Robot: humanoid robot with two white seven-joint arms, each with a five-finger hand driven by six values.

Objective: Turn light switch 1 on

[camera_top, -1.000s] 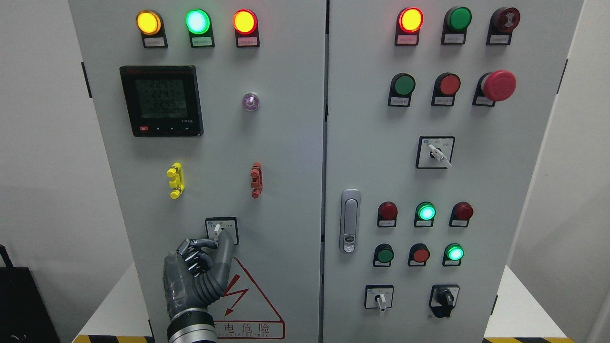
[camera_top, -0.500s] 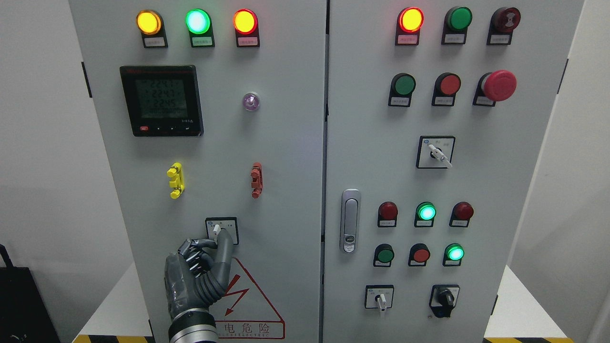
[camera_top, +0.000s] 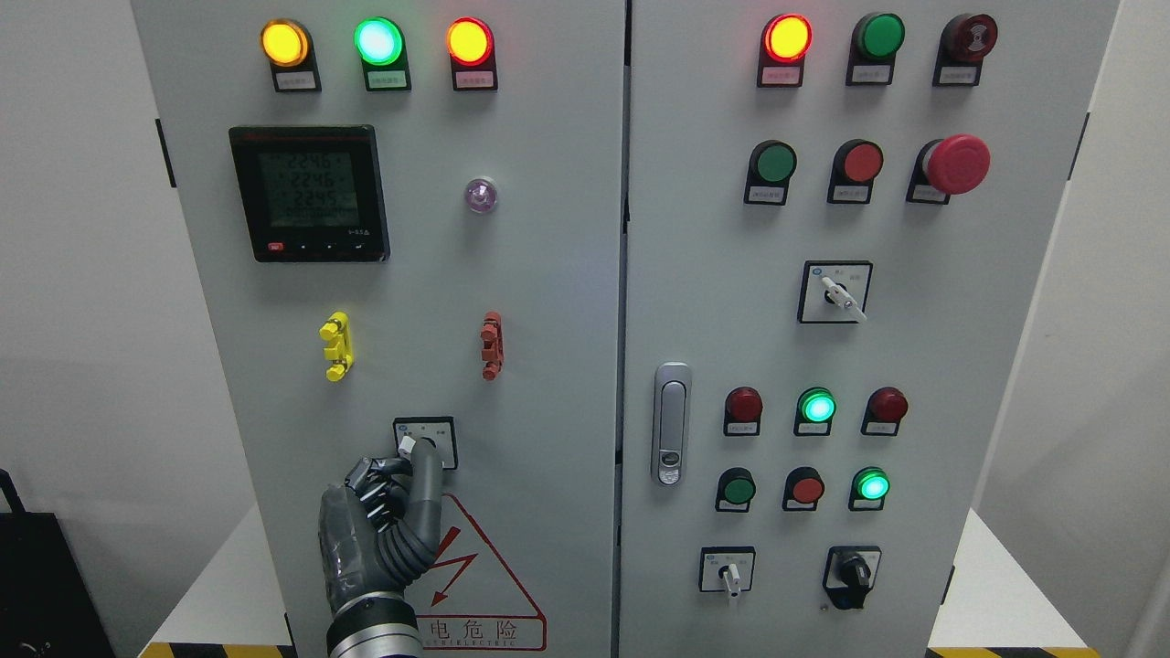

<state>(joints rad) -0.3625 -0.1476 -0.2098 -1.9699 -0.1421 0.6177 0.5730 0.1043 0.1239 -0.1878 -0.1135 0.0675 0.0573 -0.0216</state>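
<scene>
Left hand (camera_top: 388,525) fingers (camera_top: 425,471) touch switch knob (camera_top: 409,445).

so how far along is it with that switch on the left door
Done: the left hand has reached the rotary switch low on the left door, above the warning triangle. In hand: its fingers pinch the white knob. Left: finishing the turn; whether it has clicked on can't be told. The right hand is out of view.

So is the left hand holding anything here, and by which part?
The left hand pinches the switch by its small white lever, thumb and one finger on either side. The other fingers are curled.
</scene>
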